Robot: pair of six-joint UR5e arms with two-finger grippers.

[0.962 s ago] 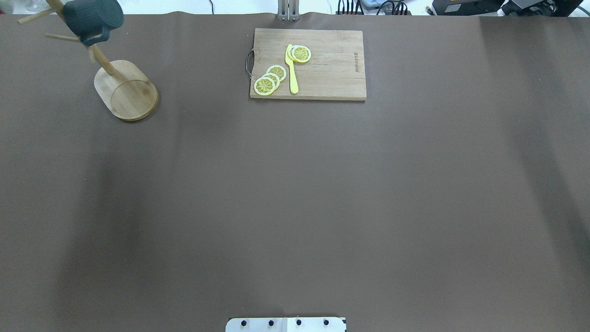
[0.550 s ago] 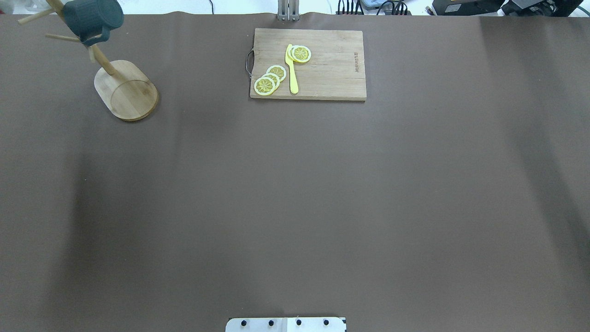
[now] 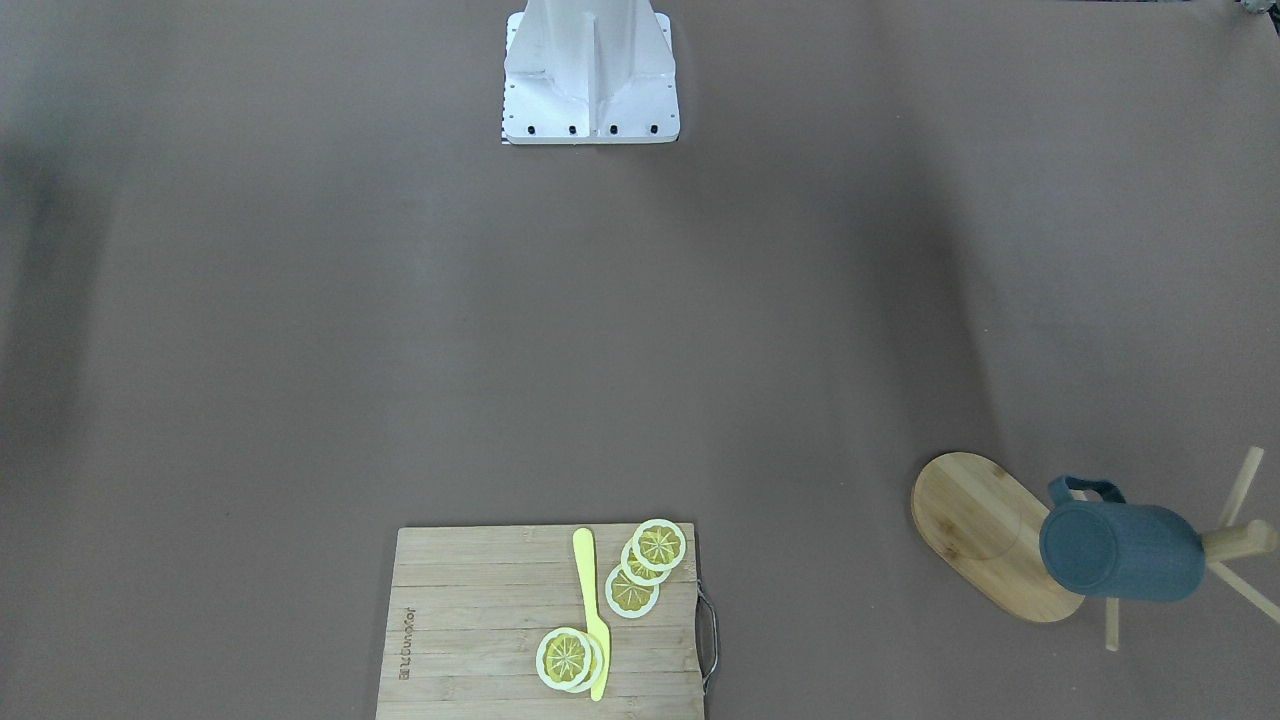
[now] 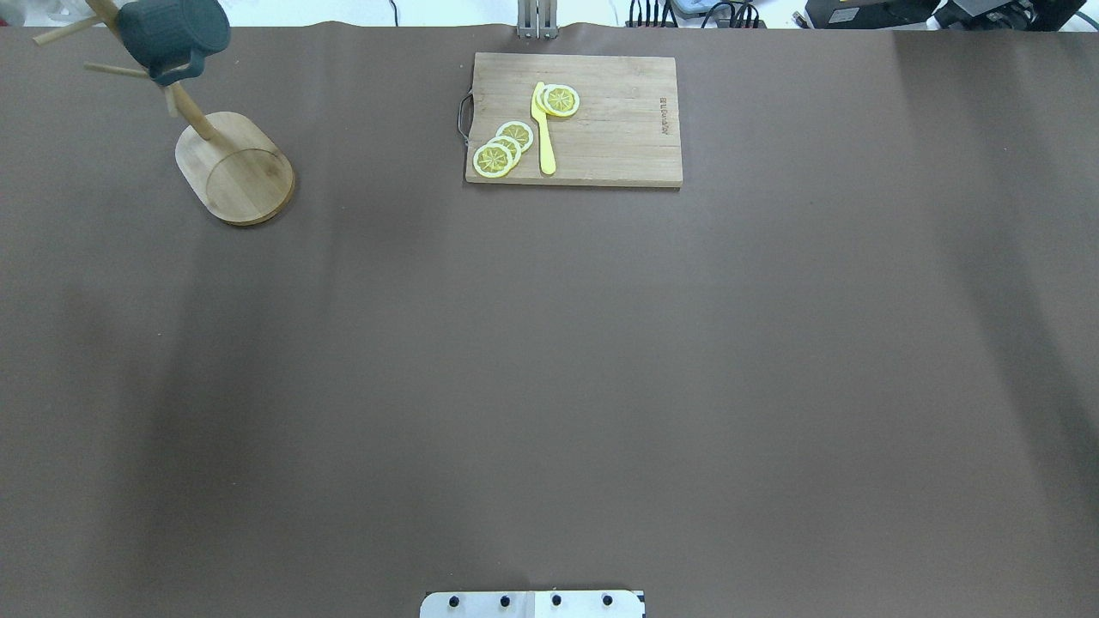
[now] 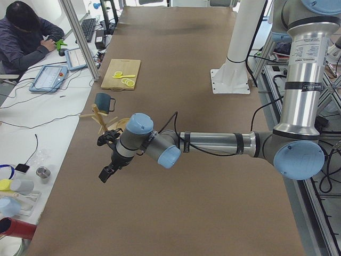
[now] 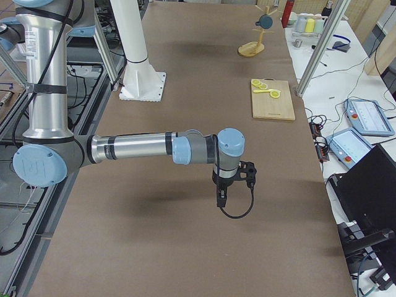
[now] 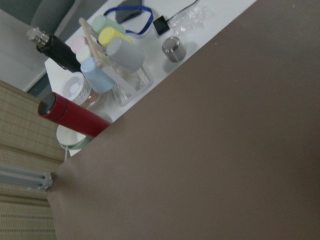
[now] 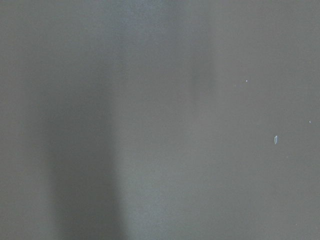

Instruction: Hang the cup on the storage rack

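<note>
The slate-blue cup (image 4: 173, 33) hangs by its handle on a peg of the bamboo storage rack (image 4: 236, 168) at the table's far left corner; no gripper touches it. The front-facing view has the cup (image 3: 1120, 552) tilted, bottom toward the camera, over the rack's oval base (image 3: 975, 525). My left gripper (image 5: 106, 173) shows only in the left side view, hanging above the table short of the rack (image 5: 99, 118). Only the right side view holds my right gripper (image 6: 221, 198), far from the cup (image 6: 265, 21). Both are open.
A cutting board (image 4: 573, 118) with lemon slices (image 4: 503, 148) and a yellow knife (image 4: 544, 129) lies at the far middle. The robot's white base (image 3: 590, 75) stands at the near edge. A red flask (image 7: 72, 117) and bottles sit on a side table past the far edge.
The soft shadow on the table's left side has shifted. The cup, the rack and the cutting board have not moved.
</note>
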